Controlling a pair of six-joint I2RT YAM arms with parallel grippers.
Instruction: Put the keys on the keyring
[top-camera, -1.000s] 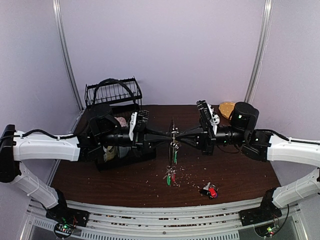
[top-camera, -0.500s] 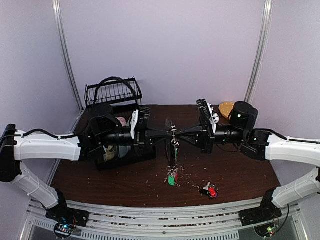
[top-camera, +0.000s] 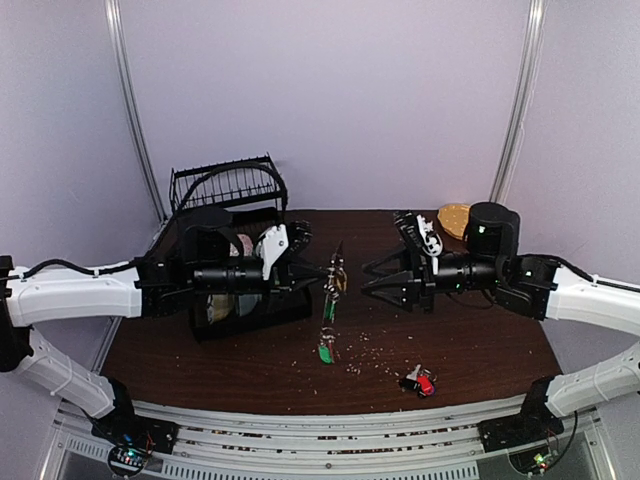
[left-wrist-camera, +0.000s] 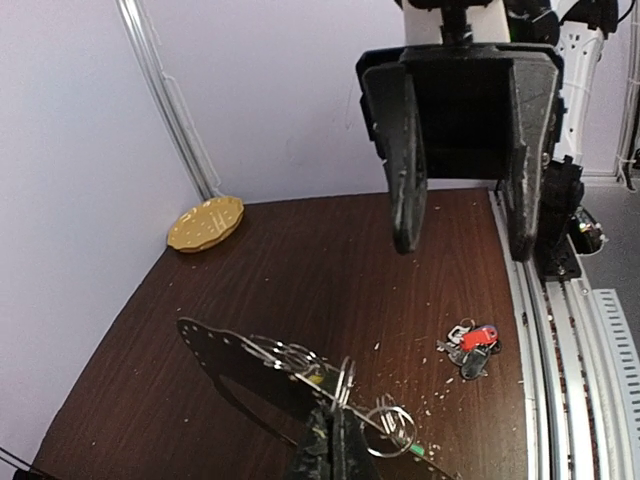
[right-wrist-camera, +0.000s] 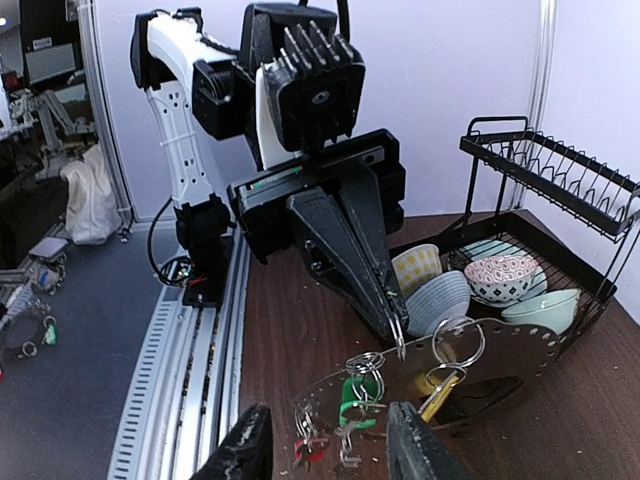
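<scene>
**Top view — ring pinched on the left, right fingers apart**

Top view has the two arms meeting nose to nose over the middle of the tabletop. The left fingers are closed tight on the keyring, gripping its rim and holding it in the air, seen nearly edge-on from above. The right fingers stand spread apart just beside the ring, with nothing between them.

Several small split rings and keys hang on the keyring; a green-tagged key dangles lowest, down near the tabletop — whether it touches, I cannot tell. A yellow tag shows among them in the right wrist view.

A loose cluster of keys with red and black tags lies on the tabletop near the front edge, right of centre. A black wire rack with bowls stands at the back left. A tan plate lies at the back right. Pale crumbs speckle the tabletop.
</scene>
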